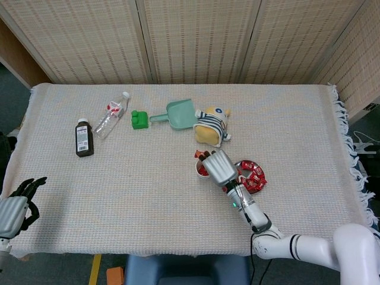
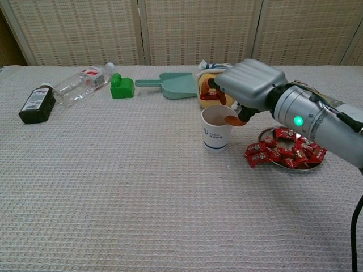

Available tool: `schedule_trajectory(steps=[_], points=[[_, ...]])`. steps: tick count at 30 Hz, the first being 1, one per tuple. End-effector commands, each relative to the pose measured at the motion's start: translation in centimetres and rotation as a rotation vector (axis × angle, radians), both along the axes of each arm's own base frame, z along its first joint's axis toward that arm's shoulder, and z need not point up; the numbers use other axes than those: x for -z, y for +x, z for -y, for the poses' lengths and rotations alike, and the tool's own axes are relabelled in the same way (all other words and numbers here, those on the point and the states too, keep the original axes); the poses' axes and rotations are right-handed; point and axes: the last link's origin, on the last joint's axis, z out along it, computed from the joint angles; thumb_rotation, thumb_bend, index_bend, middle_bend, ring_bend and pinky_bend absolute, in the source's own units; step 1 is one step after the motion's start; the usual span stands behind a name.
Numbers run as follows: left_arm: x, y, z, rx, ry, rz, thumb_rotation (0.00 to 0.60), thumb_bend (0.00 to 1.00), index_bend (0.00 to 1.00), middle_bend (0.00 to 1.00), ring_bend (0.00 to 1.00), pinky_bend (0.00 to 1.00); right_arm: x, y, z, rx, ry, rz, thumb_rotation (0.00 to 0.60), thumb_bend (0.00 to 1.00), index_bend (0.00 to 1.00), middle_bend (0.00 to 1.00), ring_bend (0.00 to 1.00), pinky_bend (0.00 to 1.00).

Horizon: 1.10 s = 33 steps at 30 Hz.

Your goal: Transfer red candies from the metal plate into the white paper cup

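The candies (image 2: 285,153) lie heaped on the plate (image 2: 266,135), under the right wrist and just right of the right hand (image 2: 249,85); a few spill over the plate's near rim onto the cloth (image 2: 142,187). The cup (image 2: 216,127) stands upright directly below the hand's fingers, just left of the plate. In the head view red shows inside the cup (image 1: 201,170), though how much is hard to tell.

The right hand (image 1: 218,165) hangs over the cup's rim, palm down, with its fingers (image 2: 213,92) curled downward above the mouth. A small red piece shows at the fingertips, but whether it is pinched or only seen behind them I cannot tell.

Behind the hand sits a plush toy (image 1: 211,124), partly hidden by it in the chest view. Further left of the hand lie a scoop (image 2: 174,85), a green block (image 2: 121,87), a clear bottle (image 2: 84,81) on its side and a dark bottle (image 2: 37,103).

The left hand (image 1: 16,205) rests far to the left at the table's near corner, fingers loosely apart, holding nothing.
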Motion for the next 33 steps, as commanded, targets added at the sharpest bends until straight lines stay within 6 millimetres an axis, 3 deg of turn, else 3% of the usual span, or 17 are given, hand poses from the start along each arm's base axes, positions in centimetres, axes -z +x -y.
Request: schedule_trajectory(steps=[1,11,20,33], points=[[0.0,0.0,0.0,0.001,0.001,0.000,0.600,1.00,0.09,0.16,0.08,0.29,-0.1,0.0,-0.2,-0.008,0.002,0.001,0.600,0.27,0.23,0.39,0.56,0.93],[0.0,0.0,0.0,0.003,0.001,-0.001,0.600,1.00,0.09,0.17,0.08,0.29,-1.5,-1.0,-1.6,-0.015,0.009,0.005,0.600,0.27,0.27,0.39,0.56,0.93],[0.2,0.1,0.0,0.005,-0.004,-0.007,0.600,1.00,0.09,0.17,0.09,0.29,-1.3,-1.7,-2.2,0.009,0.063,-0.047,0.600,0.27,0.24,0.39,0.56,0.93],[0.0,0.1,0.0,0.005,-0.001,0.000,0.600,1.00,0.09,0.17,0.10,0.29,-1.5,-1.1,-2.3,0.009,0.065,-0.029,0.600,0.27,0.16,0.31,0.56,0.93]])
